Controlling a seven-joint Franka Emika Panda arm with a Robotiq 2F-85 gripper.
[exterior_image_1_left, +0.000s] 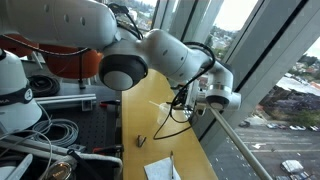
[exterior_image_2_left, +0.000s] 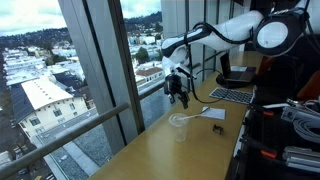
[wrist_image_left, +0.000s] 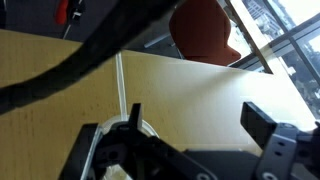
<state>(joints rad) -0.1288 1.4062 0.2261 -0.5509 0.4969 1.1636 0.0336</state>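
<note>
Here, in an exterior view, the tall glass window wall (exterior_image_2_left: 95, 60) stands well to the left of the clear plastic cup (exterior_image_2_left: 179, 126), which sits upright on the long pale wooden tabletop (exterior_image_2_left: 165, 157) near the window-side edge. The black Robotiq gripper (exterior_image_2_left: 178, 94) hangs directly above the cup, apart from it and pointing more sideways than down. Its fingers stand spread wide, with nothing between them.

A thin white stick (exterior_image_2_left: 196, 113) rests in the cup, leaning out over its rim toward the right. Further right is a small black object (exterior_image_2_left: 217, 128), too small to make out. Beyond it, away from the cup, lie a white sheet of paper (exterior_image_2_left: 213, 113) and a flat dark keyboard (exterior_image_2_left: 232, 96).

The white Franka arm (exterior_image_2_left: 228, 28) reaches in from the right, high over the table. It stretches almost level toward the window, and its wrist bends sharply down over the cup. In both exterior views the forearm runs long and extended, and from the opposite side the arm (exterior_image_1_left: 150, 52) sweeps across from the left with the gripper (exterior_image_1_left: 186, 102) hanging at its far end.

In the wrist view the dark fingers (wrist_image_left: 265, 124) frame the bottom of the picture, far apart. The tan tabletop (wrist_image_left: 200, 90) fills the middle, and an orange-red chair (wrist_image_left: 205, 30) stands beyond it.
</note>
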